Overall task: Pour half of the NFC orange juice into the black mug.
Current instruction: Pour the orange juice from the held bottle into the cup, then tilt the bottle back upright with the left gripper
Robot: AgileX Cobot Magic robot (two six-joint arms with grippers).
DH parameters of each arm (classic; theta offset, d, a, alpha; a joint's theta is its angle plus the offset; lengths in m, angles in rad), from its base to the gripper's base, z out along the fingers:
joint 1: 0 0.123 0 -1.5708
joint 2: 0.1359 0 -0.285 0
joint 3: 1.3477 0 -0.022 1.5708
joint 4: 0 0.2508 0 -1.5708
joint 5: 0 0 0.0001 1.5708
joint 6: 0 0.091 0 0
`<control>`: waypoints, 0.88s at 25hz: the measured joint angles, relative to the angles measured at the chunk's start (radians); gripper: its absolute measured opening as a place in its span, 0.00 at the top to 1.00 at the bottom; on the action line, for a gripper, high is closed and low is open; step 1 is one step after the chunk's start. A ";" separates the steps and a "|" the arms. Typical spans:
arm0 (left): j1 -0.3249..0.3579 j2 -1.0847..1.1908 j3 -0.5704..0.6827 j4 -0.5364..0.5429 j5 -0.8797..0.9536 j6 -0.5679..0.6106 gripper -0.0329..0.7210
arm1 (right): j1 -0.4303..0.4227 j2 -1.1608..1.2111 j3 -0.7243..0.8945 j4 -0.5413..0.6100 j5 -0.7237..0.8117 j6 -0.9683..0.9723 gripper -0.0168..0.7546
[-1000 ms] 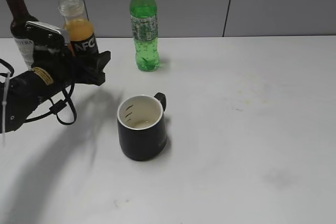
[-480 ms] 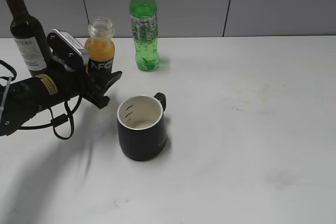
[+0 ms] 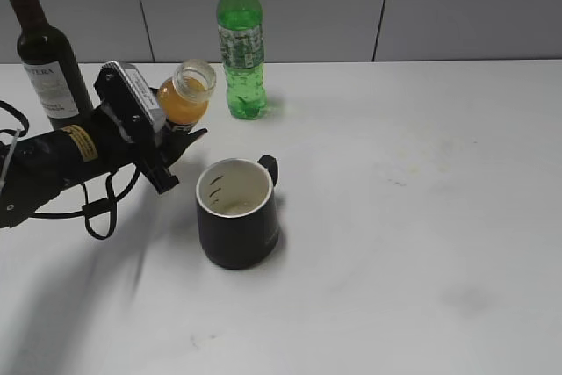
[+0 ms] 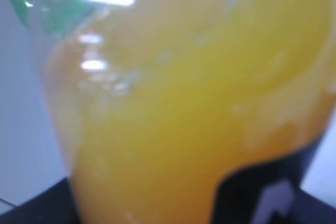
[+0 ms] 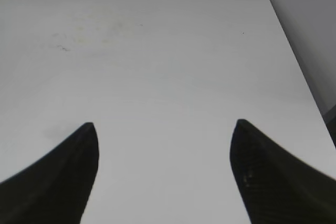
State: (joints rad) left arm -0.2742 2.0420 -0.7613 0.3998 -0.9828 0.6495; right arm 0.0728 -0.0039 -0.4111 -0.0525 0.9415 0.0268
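Up above the bench (image 3: 421,217), on your left side, the left claw (image 3: 176,133) is clamped on the NFC orange juice (image 3: 184,94) and holds it in the air. The bottle is partly tipped, with its open mouth still pointing up and to the right. The mug stands on the bench, near the bottle, lower and a bit to the right. No juice is running out that you can see. I think you are at the start of the pouring step.

Next, you need to bring the open mouth right over the white inside of the mug and tip a bit more. Go slowly, so the juice does not splash on the bench. Stop when about half is gone.

From the outside camera you get the whole scene: the bottle, the mug, a green soda bottle (image 3: 241,41) and a dark wine bottle (image 3: 46,50) at the back. The left wrist camera can show only a little of that. It is so close that it is nearly all blurry orange juice (image 4: 199,98), with a bit of the black label at the bottom. But it does show the juice sloshed to one side.

The right wrist camera shows only the right claw (image 5: 164,166) with its two tips wide apart over bare bench, holding nothing.
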 joint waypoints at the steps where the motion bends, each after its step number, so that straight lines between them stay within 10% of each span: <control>1: 0.000 0.000 0.000 0.000 -0.005 0.030 0.33 | 0.000 0.000 0.000 0.000 0.000 0.000 0.21; 22: 0.000 0.000 0.000 -0.005 -0.136 0.478 0.33 | 0.000 0.000 0.000 0.000 0.000 0.000 0.21</control>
State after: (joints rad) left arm -0.2742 2.0420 -0.7613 0.3945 -1.1189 1.1272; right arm 0.0728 -0.0039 -0.4111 -0.0525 0.9415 0.0268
